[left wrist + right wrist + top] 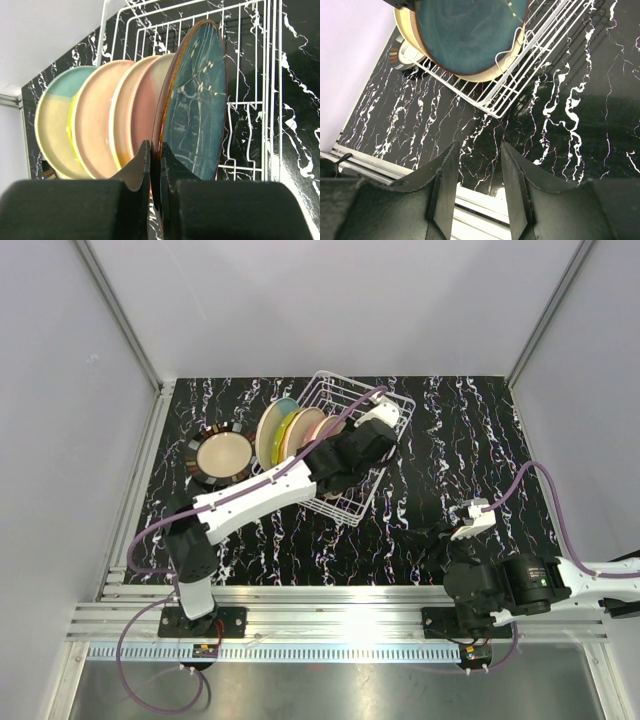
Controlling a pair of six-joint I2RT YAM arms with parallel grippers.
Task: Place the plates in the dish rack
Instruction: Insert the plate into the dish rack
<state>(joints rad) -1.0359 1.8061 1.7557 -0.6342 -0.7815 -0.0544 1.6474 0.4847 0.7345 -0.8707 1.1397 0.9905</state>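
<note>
Over the dish rack [274,100], the left pincer [155,150] clamps the rim of the standing teal plate [196,107].

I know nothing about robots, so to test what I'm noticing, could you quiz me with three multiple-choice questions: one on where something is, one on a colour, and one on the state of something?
1. In the overhead view, where is the flat-lying plate relative to the rack?
A. To its left
B. To its right
C. Inside it

2. What colour is the face of the upright plate in the left end effector?
A. White
B. Teal
C. Red

3. What state is the right end effector in?
A. Shut on a plate
B. Shut on a rack wire
C. Open, holding nothing

Answers:
1 A: the overhead view shows it lying left of the rack.
2 B: the left wrist view shows a teal face, pinched at the rim.
3 C: its fingers stand apart with nothing between them.
</note>
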